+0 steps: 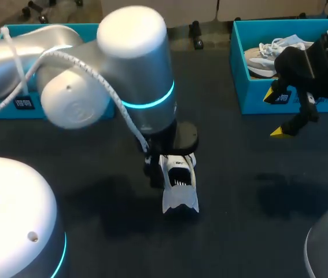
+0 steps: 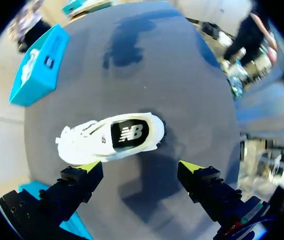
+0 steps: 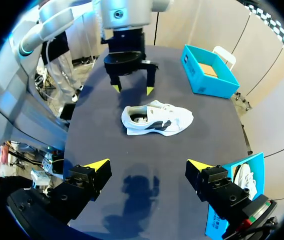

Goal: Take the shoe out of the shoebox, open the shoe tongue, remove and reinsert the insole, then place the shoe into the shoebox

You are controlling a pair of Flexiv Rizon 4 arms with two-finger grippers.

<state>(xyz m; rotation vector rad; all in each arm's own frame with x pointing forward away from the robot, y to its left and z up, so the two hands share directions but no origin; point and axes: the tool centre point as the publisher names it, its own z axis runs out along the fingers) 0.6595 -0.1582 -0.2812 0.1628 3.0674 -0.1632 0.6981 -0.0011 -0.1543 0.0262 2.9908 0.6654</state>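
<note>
Hanging over the white shoe [image 1: 180, 186], the left arm's [image 1: 129, 63] jaws stood wide apart and clamped on nothing. Its wrist view showed their yellow fingertips [image 2: 88, 166] just short of the shoe's side rather than around it. The shoe sat on its sole near the middle of the dark worktop [image 1: 239, 191], mouth upward, with the insole's black heel patch [image 2: 129, 133] plain to see. It was well apart from the empty blue shoebox [image 3: 209, 86] and from the second box [image 1: 256, 98], which held a pale shoe. The right arm [image 1: 314, 69] hung beside that second box, its jaws also apart and empty, far from the work. To my eye the shoe was out and the tongue came next. From where I stood I could not tell how far the tongue already lay open under the laces. A light shoe like that would likely skid or tip if tugged by one arm alone. One set of jaws ought to steady the heel or side wall first. The other could then nip only the tongue's top edge, clear of the laces, and draw it toward the toe. A low, slow pull seemed wise, leaving the mouth wide enough for the insole to be pinched at the heel.
</note>
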